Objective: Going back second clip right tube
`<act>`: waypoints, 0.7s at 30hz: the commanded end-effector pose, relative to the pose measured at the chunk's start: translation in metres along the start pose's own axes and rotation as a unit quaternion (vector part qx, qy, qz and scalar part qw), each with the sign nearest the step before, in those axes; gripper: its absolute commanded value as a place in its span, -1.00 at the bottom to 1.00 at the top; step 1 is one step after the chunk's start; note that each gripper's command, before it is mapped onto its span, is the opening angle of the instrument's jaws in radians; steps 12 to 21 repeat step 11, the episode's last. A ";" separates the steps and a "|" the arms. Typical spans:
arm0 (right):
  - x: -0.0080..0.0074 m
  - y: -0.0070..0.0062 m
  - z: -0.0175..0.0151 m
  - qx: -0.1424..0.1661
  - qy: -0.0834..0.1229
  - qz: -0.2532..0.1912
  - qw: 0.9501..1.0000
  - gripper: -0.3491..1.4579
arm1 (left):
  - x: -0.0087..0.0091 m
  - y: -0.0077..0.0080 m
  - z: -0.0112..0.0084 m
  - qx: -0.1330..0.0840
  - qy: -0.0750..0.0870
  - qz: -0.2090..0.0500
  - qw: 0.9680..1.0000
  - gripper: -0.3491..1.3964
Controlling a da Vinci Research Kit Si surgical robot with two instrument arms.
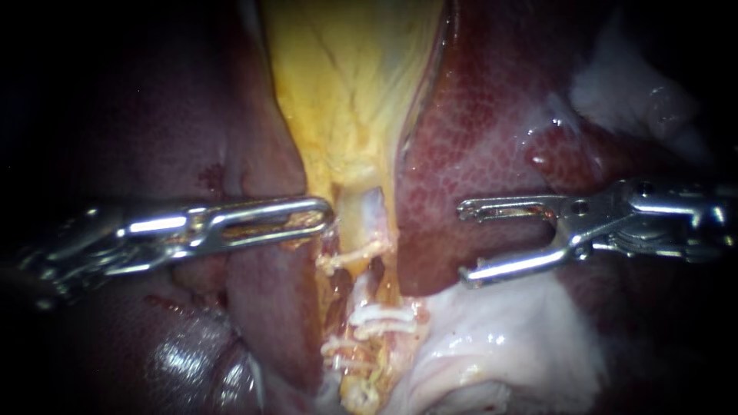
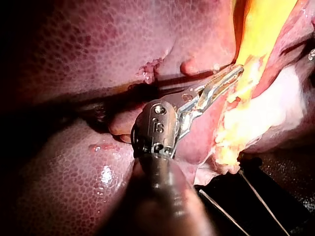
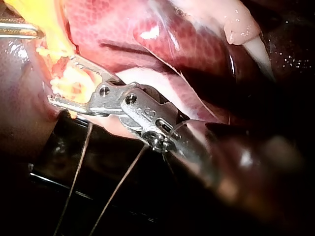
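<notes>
Endoscope: my left instrument (image 1: 327, 213) has its jaws pinched on the yellow gallbladder (image 1: 346, 92) edge, just beside the pale tube (image 1: 365, 207) that carries white clips (image 1: 380, 317). My right instrument (image 1: 463, 242) hangs over the liver (image 1: 477, 138), jaws spread and empty, apart from the tube.

Left wrist: the jaws grip yellow tissue.

Right wrist: the spread jaws frame yellow tissue.

The liver (image 1: 477, 138) is dark red-brown with fine paler mottling, the gallbladder (image 1: 346, 84) yellow with faint pale veining, the tube (image 1: 361, 209) creamy, its clips (image 1: 382, 317) white, the fatty tissue (image 1: 500, 338) pinkish-white, and the left instrument (image 1: 323, 217) and right instrument (image 1: 463, 242) shiny silver.
</notes>
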 end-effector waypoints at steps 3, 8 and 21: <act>0.0000 0.0000 0.0000 0.000 0.000 0.000 1.000 0.05 | 0.0001 -0.0001 -0.0001 0.001 0.003 -0.003 1.000 -1.00; 0.0001 0.0000 0.0000 0.000 0.001 0.000 1.000 0.05 | -0.0001 -0.0001 -0.0003 0.001 0.003 -0.003 1.000 -1.00; 0.0001 0.0000 0.0000 0.000 0.003 0.001 1.000 0.05 | -0.0001 -0.0001 -0.0003 0.001 0.003 -0.003 1.000 -1.00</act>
